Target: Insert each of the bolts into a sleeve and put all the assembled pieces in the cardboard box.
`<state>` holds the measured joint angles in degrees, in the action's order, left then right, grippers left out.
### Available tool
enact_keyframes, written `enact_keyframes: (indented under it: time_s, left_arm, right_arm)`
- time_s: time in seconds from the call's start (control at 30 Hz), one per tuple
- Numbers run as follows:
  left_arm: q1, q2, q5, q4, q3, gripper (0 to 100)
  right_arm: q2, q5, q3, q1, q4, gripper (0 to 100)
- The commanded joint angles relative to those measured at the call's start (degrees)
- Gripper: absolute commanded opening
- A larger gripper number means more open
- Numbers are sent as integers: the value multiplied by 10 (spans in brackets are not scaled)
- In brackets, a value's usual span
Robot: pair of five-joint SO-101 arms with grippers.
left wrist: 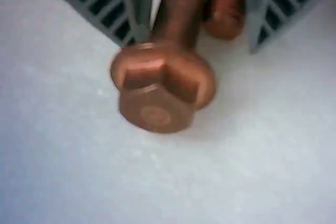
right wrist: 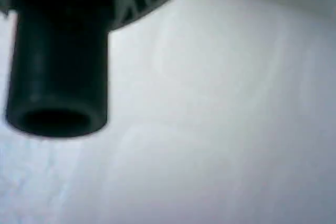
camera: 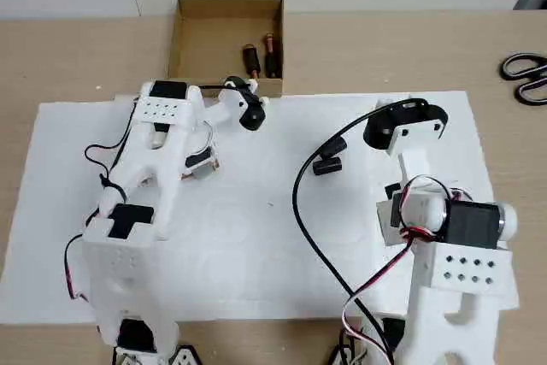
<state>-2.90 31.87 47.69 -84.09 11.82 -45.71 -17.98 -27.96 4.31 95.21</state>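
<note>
My left gripper (camera: 203, 164) is down at the white sheet, open around a copper bolt's shaft. The bolt's hex flange head points toward the camera, and a second copper piece (left wrist: 227, 9) shows between the grey fingers (left wrist: 126, 9) behind it. My right gripper (camera: 391, 203) hangs over the sheet's right side, shut on a black sleeve (right wrist: 58, 77) whose hollow end faces the sheet. Two loose black sleeves (camera: 328, 156) lie mid-sheet. The cardboard box (camera: 192, 40) at the back holds two assembled pieces (camera: 261, 57).
A white sheet (camera: 256, 245) covers most of the wooden table. A black cable (camera: 301, 203) from the right arm arcs over the sheet beside the loose sleeves. Scissors (camera: 526, 74) lie at the far right edge of the table.
</note>
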Motion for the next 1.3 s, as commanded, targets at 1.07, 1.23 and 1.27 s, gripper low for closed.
enact_keyframes:
  time_s: [1.07,1.23,1.27]
  left_arm:
    - [-82,-236,-1,-118,18,5]
    - [-82,-234,-1,-119,10,5]
    - [-81,-228,-1,-120,10,5]
  right_arm:
    - [-13,5,3,2,2,14]
    - [-13,5,2,2,0,13]
    - [-13,5,2,2,0,13]
